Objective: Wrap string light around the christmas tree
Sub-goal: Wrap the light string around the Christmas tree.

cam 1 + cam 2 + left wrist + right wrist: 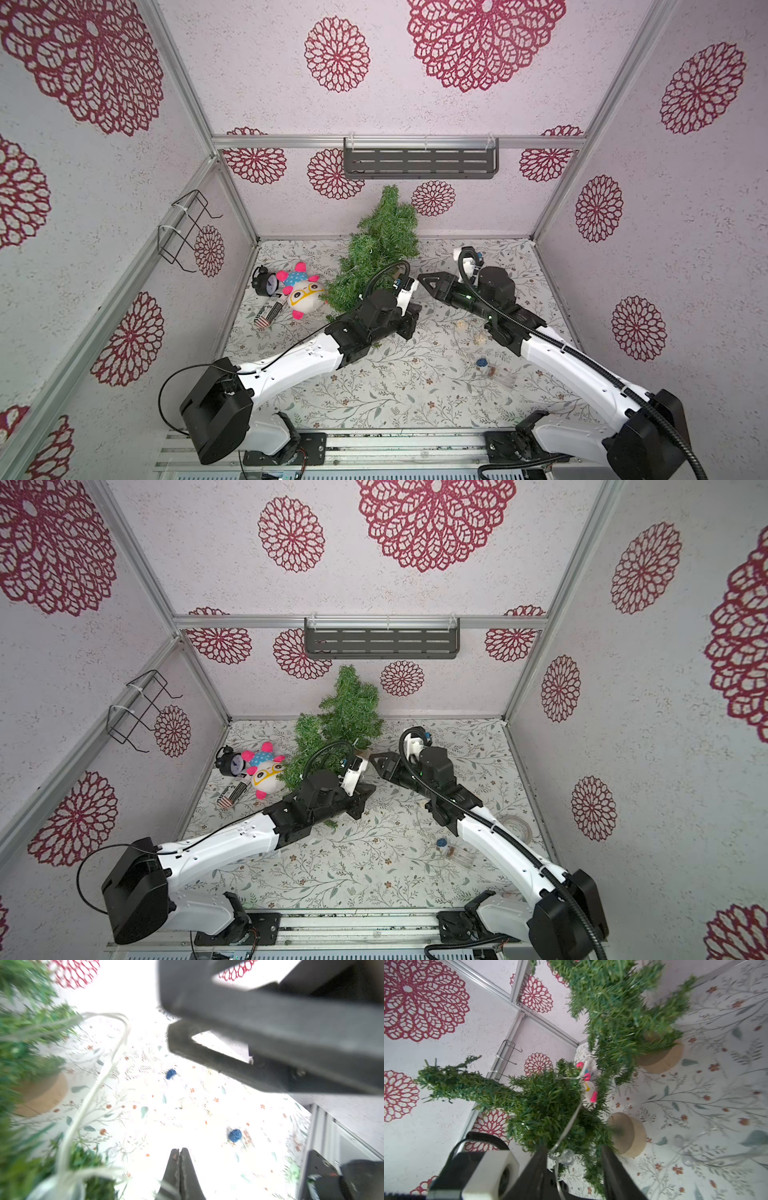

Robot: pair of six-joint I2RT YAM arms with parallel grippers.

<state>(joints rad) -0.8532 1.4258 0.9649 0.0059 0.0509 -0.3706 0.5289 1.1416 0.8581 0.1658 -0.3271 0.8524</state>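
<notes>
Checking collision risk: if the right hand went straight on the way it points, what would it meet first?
Probably the string light, running between the open fingers of the right hand; just behind, branches of the near Christmas tree. Depth is unclear.

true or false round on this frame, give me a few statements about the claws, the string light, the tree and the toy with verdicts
1. The left claw is shut. True.
2. The plush toy lies on the right arm's side of the christmas tree. False: it lies on the left arm's side, beside the alarm clock.
3. The right claw is clamped shut. False: its jaws stand apart, with the string light passing between them.
4. The string light runs over the tree's branches. True.
5. The tree stands on a metal stand. False: it stands on a wooden disc.
</notes>
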